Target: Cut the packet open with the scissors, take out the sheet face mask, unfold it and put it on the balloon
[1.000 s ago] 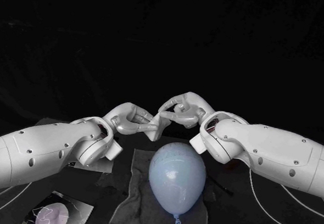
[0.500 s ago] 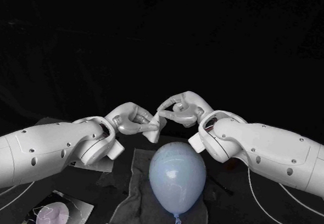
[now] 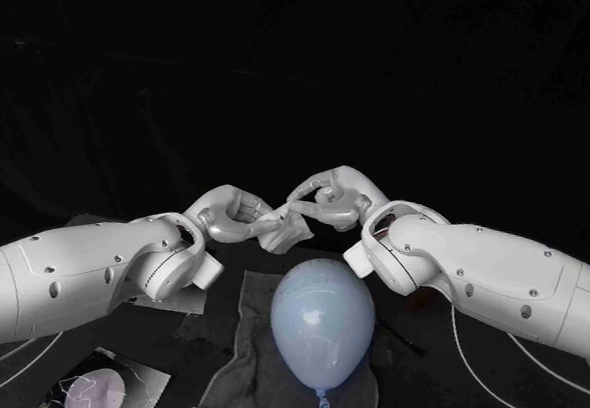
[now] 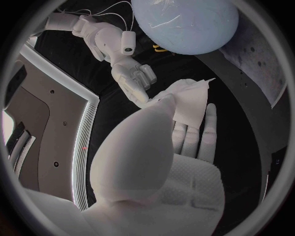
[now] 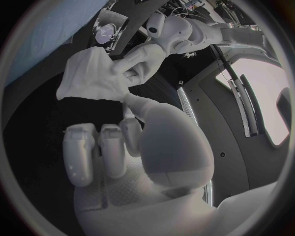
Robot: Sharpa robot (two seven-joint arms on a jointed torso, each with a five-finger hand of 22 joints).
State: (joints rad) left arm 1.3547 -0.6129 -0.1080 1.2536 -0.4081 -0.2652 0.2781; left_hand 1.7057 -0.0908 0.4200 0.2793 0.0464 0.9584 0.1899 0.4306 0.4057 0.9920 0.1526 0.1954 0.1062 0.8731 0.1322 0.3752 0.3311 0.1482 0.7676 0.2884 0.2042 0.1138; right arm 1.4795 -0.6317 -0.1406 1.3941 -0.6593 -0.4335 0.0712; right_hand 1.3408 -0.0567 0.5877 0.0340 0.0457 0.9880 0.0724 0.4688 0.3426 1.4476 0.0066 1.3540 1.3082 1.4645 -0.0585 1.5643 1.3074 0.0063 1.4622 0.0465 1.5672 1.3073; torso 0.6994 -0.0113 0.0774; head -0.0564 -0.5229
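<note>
Where the left hand (image 3: 236, 215) and right hand (image 3: 328, 198) meet, both pinch the mask (image 4: 191, 101).

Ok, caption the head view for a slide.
Left hand and right hand hold the sheet mask above the balloon on its cloth.

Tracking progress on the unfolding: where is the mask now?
In the head view the mask is mid-picture, pinched between the left hand and the right hand, just beyond the round end of the balloon.
</note>
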